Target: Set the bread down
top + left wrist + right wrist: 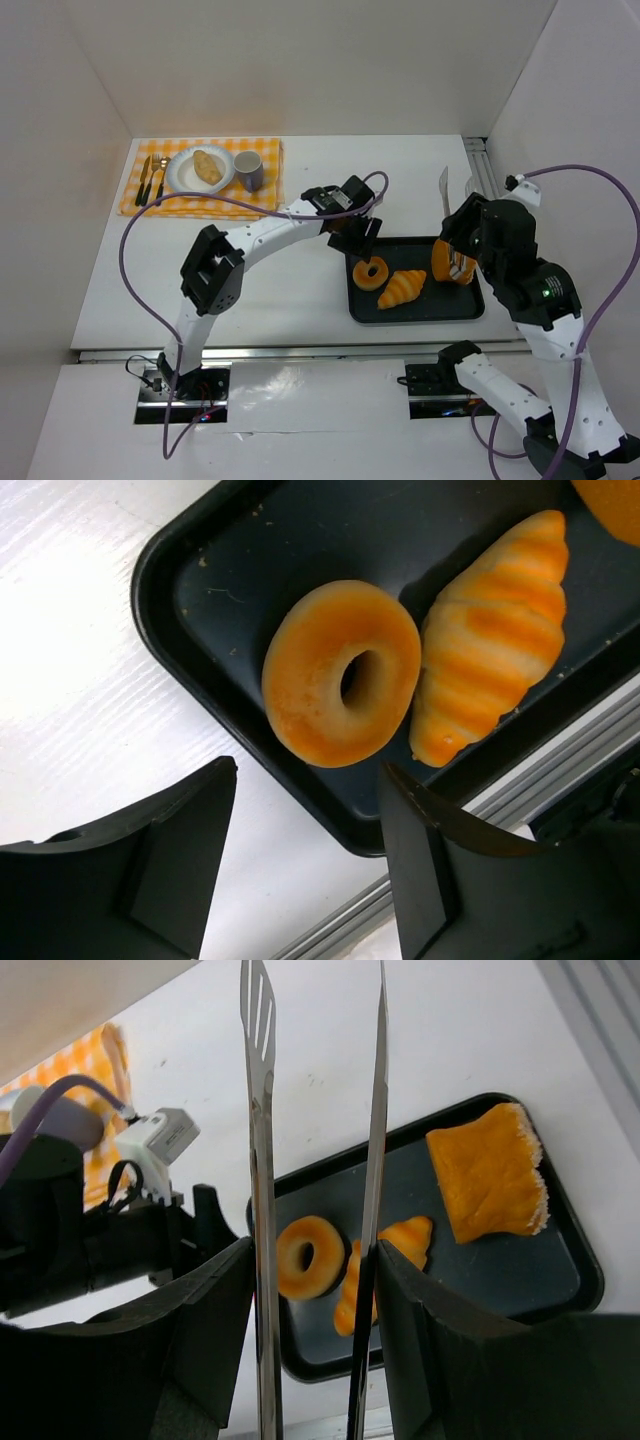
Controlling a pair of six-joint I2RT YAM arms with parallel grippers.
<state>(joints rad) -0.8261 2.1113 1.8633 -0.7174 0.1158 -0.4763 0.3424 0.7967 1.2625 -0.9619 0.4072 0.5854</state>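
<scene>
Lying on plate [179, 176], bread [207, 165] far from left hand [363, 241]

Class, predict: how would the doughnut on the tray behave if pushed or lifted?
The doughnut lies flat, so it would probably slide rather than roll. Its smooth, rounded sides might slip in a grip. The hole likely offers a hold.

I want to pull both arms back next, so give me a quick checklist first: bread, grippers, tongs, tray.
1. The bread lies on the plate: ok.
2. The left gripper is open and empty: ok.
3. The right gripper is closed on the tongs: ok.
4. Nothing is caught between the tongs' blades: ok.
5. The doughnut and croissant are inside the tray: ok.
6. The cup stands upright beside the plate: ok.
</scene>
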